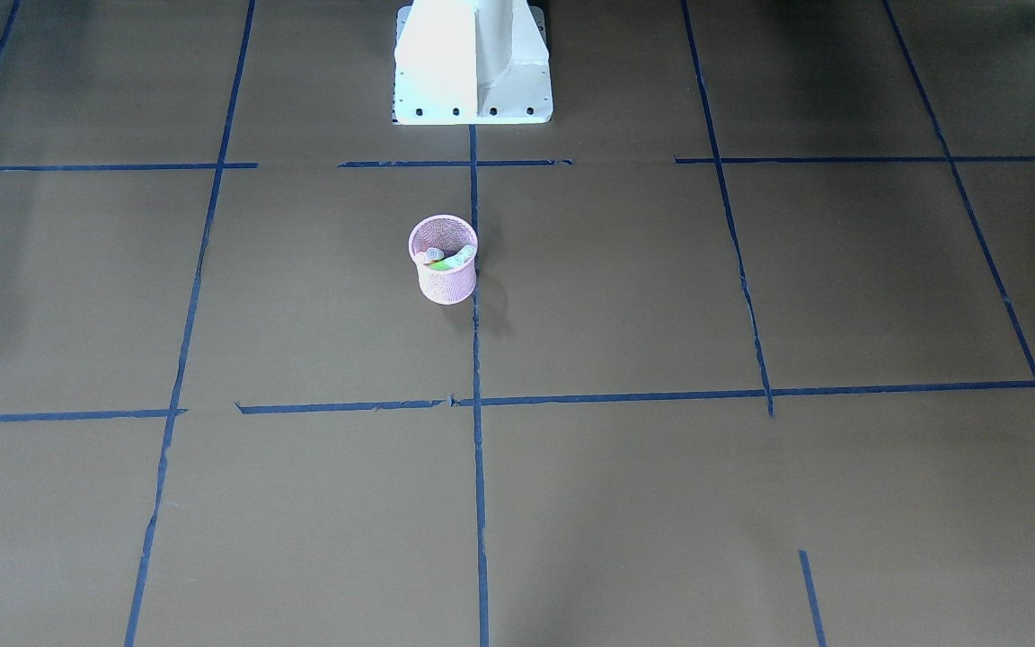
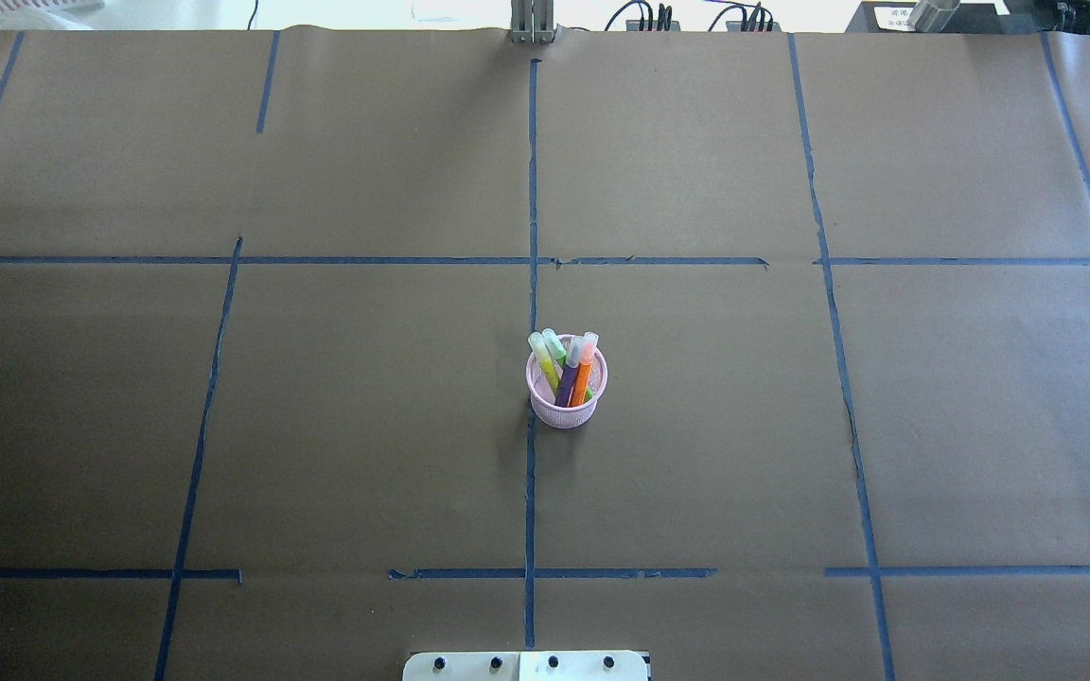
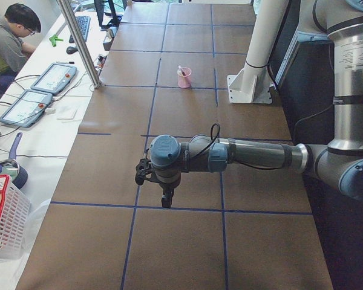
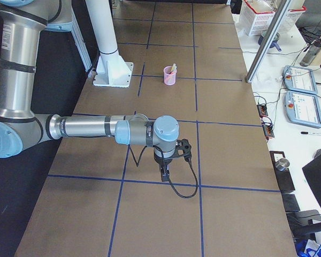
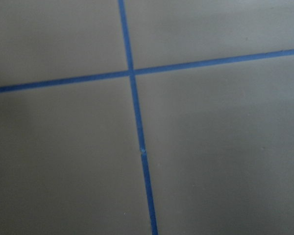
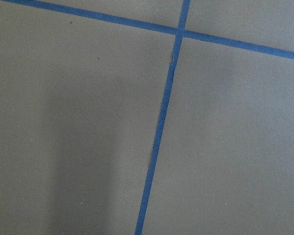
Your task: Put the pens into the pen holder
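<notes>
The pink mesh pen holder (image 2: 559, 413) stands upright near the table's middle, just right of the centre tape line in the overhead view. It also shows in the front view (image 1: 444, 280) and both side views (image 3: 184, 80) (image 4: 170, 77). Inside it stand the purple pen (image 2: 569, 381), the orange pen (image 2: 583, 376) and a yellow-green pen (image 2: 546, 369), pale caps up. No pen lies on the table. My left gripper (image 3: 166, 202) hangs high over the paper, far from the holder; my right gripper (image 4: 165, 175) likewise. Both are open.
Brown paper with blue tape lines covers the table. The white robot base (image 1: 473, 63) is at the robot's edge. An operator (image 3: 6, 36), teach pendants (image 3: 54, 77), a metal pole (image 3: 78, 42) and a white basket (image 3: 3, 223) stand on the operators' side.
</notes>
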Controlling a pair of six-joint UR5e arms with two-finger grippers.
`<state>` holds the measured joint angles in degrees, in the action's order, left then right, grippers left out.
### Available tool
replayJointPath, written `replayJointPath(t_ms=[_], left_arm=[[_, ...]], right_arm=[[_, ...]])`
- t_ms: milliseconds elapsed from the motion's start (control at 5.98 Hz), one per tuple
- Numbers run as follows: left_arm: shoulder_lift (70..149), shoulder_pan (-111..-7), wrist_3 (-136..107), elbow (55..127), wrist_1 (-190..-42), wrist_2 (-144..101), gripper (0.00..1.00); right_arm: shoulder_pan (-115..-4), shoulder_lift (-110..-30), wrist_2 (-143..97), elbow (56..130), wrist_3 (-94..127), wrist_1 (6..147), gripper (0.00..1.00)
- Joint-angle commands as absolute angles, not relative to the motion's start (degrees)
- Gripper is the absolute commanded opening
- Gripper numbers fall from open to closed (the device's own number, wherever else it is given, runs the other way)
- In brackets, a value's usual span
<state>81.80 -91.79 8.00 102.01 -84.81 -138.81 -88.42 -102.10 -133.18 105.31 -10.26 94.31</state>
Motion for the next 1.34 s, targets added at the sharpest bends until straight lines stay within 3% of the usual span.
replayJointPath(t_ms=[0,1171], left_arm=[[81.6,-91.8,7.6,100.5,-84.8,-138.3,1.00],[81.6,-91.5,7.9,100.5,-84.8,-138.5,1.00]], right_arm=[[-88.5,-103.7,-133.2,105.3,-10.4,94.2,1.00],[-88.4,-103.7,-134.7,105.0,-10.4,94.2,1.00]])
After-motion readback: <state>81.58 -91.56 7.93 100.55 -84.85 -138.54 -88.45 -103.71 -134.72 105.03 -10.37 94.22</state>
